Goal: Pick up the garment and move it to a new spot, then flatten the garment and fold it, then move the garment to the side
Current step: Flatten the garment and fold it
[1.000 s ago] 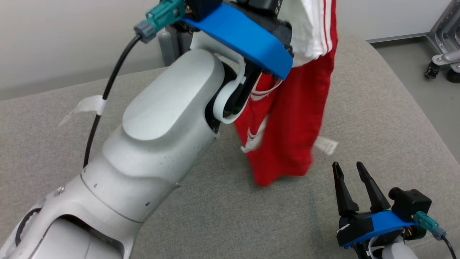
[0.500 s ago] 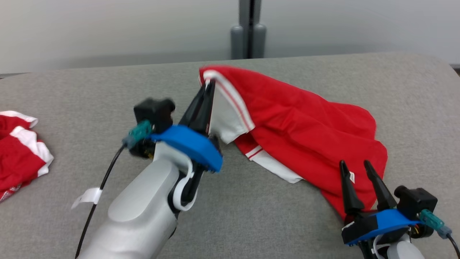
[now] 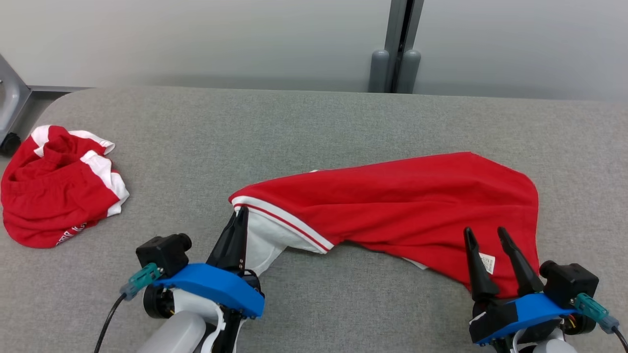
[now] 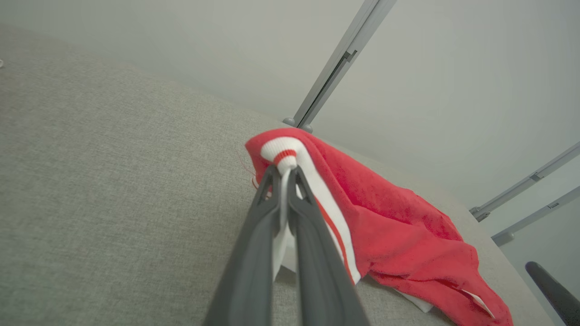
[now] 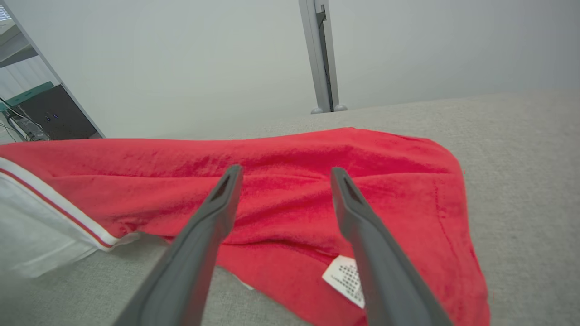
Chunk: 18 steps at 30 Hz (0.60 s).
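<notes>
- A second red-and-white garment [image 3: 59, 191] is seen bunched up at the far left of the grey padded table [image 3: 294, 127], well apart from everything else.
- The left gripper [image 3: 240, 215] is clamped on the white striped band [image 3: 274, 218] at the left end of the red garment [image 3: 392, 201], fingers pressed together with the cloth pinched between them.
- The red garment itself is spread across the middle and right of the table, rumpled, with some cloth tucked under along the near edge.
- The right gripper [image 3: 484, 230] is held with its jaws wide apart at the garment's near right edge, by the white care label [image 3: 487, 263]; nothing is gripped there.
- What could go wrong, probably: only the top layer gets pinched on the right, so the tucked-under bit is dragged into a crease. Or the band gets yanked out of the left pinch if it's pulled too hard.
</notes>
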{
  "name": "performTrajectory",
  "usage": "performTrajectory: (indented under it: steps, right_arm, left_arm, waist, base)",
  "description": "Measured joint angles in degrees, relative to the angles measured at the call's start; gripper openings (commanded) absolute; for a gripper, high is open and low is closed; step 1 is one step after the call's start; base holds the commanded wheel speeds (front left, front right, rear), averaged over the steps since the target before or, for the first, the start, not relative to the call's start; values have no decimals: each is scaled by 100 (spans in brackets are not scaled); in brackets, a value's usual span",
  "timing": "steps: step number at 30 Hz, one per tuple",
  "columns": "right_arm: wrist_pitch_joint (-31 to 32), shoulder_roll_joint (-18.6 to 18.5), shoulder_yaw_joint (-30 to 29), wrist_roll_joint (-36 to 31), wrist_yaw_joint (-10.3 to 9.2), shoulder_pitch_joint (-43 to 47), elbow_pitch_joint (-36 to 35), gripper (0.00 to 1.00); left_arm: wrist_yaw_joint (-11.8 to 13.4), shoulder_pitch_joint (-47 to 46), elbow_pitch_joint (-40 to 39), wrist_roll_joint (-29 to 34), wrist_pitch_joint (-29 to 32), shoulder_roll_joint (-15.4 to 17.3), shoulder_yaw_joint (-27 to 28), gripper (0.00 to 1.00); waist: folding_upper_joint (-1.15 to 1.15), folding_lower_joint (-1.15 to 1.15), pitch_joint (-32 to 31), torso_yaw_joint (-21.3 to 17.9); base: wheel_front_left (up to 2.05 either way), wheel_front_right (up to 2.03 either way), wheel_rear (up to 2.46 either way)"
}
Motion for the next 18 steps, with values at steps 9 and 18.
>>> performTrajectory:
  steps: [9,18]
  right_arm:
    - [57,1,18,-29,0,47,-97,100]
    - [55,-1,40,16,0,-55,-136,100]
  left_arm:
    - [635,772,-1673,-175,219,527,194,0]
    - [688,109,99,191,181,515,253,0]
  waist:
    - [0,0,3,40]
    - [0,1,202,-279]
  base:
    - [0,0,0]
    - [0,0,0]
